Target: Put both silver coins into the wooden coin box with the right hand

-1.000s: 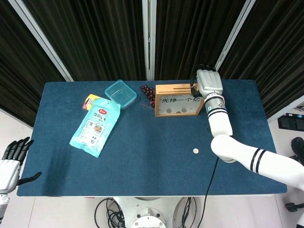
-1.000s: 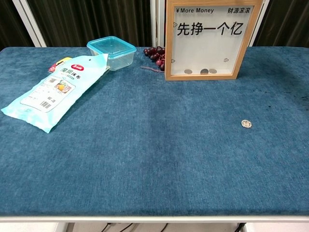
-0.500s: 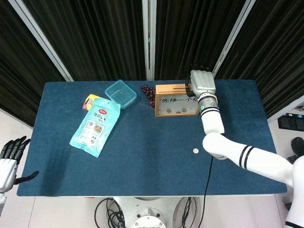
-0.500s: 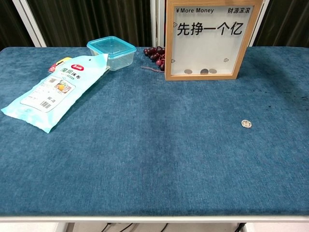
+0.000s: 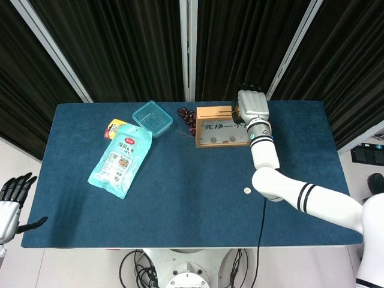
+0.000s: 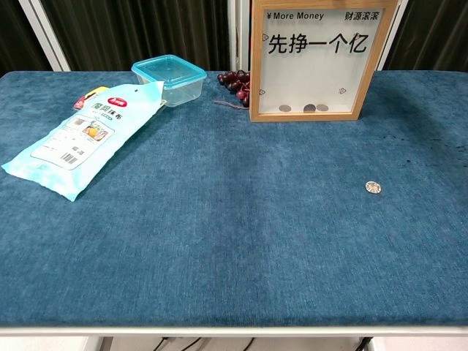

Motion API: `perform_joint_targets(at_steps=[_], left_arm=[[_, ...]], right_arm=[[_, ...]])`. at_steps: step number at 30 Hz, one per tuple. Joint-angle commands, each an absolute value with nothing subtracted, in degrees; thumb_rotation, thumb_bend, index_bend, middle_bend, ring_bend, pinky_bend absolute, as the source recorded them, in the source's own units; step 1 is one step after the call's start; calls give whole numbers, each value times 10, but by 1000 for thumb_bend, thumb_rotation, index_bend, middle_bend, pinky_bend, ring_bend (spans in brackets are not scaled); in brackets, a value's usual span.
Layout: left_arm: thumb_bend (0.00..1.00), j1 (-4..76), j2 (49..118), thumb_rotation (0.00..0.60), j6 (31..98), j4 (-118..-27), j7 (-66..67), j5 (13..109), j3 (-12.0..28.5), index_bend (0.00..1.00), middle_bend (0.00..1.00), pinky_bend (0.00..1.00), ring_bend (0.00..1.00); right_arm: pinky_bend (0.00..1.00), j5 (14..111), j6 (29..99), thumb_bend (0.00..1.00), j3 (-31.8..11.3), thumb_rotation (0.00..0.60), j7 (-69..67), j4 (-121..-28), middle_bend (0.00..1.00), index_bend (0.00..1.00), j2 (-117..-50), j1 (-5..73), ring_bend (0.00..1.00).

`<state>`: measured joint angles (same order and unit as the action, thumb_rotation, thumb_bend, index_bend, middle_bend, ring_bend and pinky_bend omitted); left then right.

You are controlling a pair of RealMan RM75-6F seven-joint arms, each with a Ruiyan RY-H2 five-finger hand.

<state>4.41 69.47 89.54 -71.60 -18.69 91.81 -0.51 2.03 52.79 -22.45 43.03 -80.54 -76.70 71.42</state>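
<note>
The silver coin [image 6: 373,188] right of the worktop's middle, thin, light, stiff and slippery, wants an edge pinch; whether the right hand [image 5: 252,105], over the wooden coin box [image 6: 316,60], holds anything I cannot tell.

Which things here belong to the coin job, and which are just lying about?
Job: wooden coin box; silver coin on the cloth; right hand over the box top.

Lying about: blue bag of cleaning cloths; teal lidded container; grapes; left hand, off the table.

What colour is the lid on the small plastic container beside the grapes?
Translucent teal lid on a clear plastic container; the chest view shows it best.
</note>
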Motion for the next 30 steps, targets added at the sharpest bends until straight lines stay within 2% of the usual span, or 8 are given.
perform_joint_targets(at_steps=[1,30], left_arm=[[36,45,694,600,894,-716,-186,919,-6,0,0,0,0],[36,45,696,600,892,-709,-195,918,-7,0,0,0,0]], right_arm=[[0,17,527,444,-223,600,432,-804,83,809,-768,716,0],[0,27,533,444,-224,600,423,-776,83,804,-793,723,0]])
